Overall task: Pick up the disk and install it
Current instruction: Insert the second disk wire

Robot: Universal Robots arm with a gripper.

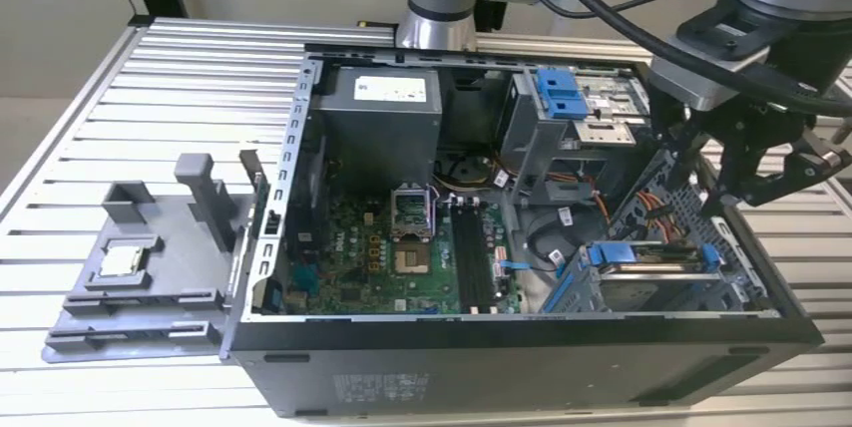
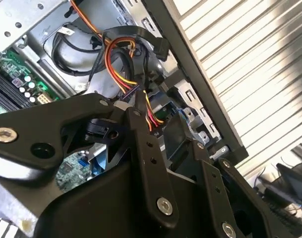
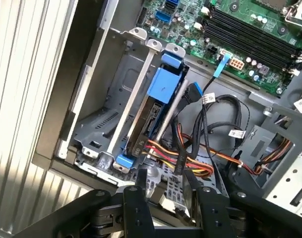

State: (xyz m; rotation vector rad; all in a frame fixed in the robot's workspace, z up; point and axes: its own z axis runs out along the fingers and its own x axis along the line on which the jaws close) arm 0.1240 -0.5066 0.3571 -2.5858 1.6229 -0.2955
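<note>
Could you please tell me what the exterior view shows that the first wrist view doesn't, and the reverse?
The exterior view gives the grey fixture beside the case, a small square chip lying on it, and the power supply. The first wrist view gives the disk edge-on in its cage, with the open hand close by. Both share the disk's blue bracket and the green motherboard.

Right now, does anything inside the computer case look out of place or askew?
Nothing stands out. The silver-grey hard drive in its bright blue plastic bracket sits squarely in the grey metal drive cage, red, yellow and orange cables run beside it, and the black claw hangs close by.
</note>
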